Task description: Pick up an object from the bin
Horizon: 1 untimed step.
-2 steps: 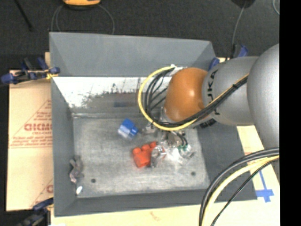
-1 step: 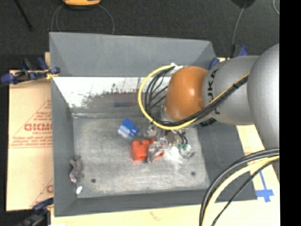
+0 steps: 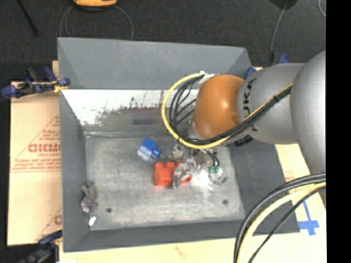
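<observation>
We see an orange-red blocky piece [image 3: 162,173] near the middle of the bin [image 3: 71,163] floor. The gripper [image 3: 183,173] is low just beside it, on its right. We cannot tell whether the two touch, nor whether the gripper is open or closed, because the orange wrist cover [image 3: 216,107] and looping cables [image 3: 171,109] hide much of it. A pale, crumpled thing with a green spot [image 3: 213,174] lies against the gripper's far side, its shape hard to make out. A blue-and-white piece [image 3: 148,149] sits just behind the orange one. A small grey lump [image 3: 87,196] rests by the left wall near the front-left corner. Between that lump and the orange piece the floor is bare.
</observation>
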Each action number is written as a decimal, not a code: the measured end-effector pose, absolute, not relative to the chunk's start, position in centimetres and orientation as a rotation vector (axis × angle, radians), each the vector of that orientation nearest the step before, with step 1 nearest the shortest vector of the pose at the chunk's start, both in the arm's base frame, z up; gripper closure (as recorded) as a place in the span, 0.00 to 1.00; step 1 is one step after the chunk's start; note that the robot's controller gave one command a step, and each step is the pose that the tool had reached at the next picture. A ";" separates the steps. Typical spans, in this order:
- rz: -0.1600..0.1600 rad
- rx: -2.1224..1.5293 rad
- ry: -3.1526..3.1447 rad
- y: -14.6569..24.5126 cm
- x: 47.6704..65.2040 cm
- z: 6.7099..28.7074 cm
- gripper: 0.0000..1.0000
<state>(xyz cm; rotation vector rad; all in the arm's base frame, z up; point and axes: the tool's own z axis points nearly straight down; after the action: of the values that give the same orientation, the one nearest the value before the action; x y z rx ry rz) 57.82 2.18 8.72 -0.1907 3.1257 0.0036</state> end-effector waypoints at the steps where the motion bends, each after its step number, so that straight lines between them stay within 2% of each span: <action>1: 0.002 -0.187 3.126 2.1 58.0 12.8 1.00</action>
<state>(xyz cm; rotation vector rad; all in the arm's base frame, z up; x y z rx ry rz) 58.03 2.15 12.75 -0.1867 3.1258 0.0019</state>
